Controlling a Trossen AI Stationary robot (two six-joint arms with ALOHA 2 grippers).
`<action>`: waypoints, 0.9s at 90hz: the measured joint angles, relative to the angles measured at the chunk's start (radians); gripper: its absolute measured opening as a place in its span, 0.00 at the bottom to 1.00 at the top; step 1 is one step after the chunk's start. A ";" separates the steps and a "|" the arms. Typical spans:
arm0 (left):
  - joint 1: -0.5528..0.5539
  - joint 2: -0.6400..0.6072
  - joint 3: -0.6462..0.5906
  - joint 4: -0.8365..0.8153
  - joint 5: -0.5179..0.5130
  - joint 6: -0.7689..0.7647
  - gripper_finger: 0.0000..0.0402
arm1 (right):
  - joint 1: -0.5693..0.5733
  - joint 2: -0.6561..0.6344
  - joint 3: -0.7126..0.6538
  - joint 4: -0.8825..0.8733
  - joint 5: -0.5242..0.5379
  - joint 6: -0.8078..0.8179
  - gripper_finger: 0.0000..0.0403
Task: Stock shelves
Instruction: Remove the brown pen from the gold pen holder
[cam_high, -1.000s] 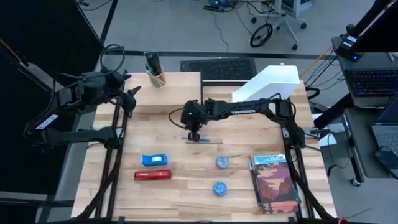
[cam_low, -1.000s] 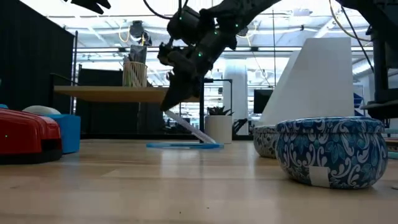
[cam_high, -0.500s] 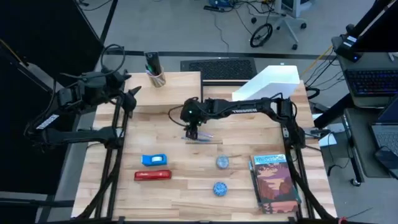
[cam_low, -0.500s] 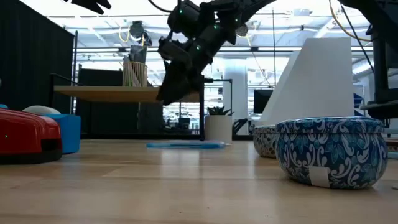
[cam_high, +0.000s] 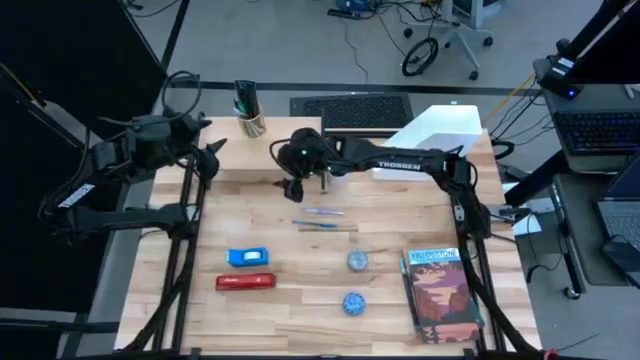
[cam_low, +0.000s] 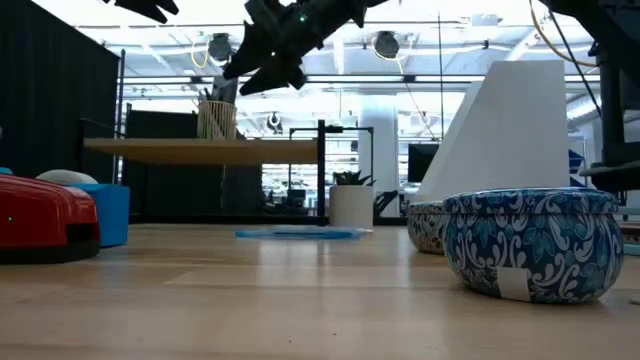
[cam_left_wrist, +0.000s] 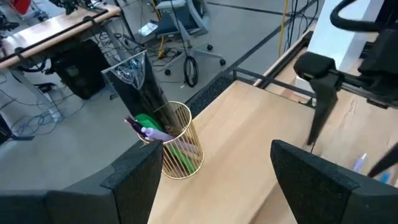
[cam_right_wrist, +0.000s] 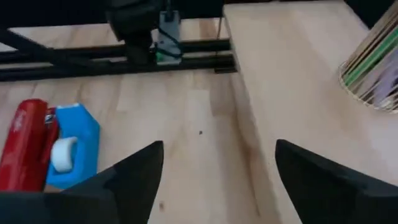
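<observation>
Right hand (cam_high: 291, 186) now above shelf (cam_high: 270, 145) edge

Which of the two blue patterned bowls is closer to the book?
The paler blue bowl, the one farther from the table's front edge. It lies just left of the book, while the darker blue bowl sits lower and further from it.
</observation>
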 joint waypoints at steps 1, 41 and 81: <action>0.000 0.000 0.000 0.000 0.000 0.000 0.70 | 0.000 0.000 0.000 0.006 0.000 0.000 0.72; 0.000 0.000 0.000 0.000 0.000 -0.001 0.70 | -0.054 0.033 0.002 0.578 0.164 -0.078 0.72; 0.000 0.009 0.000 0.020 0.000 -0.010 0.70 | -0.127 0.062 0.002 0.634 0.240 -0.063 0.64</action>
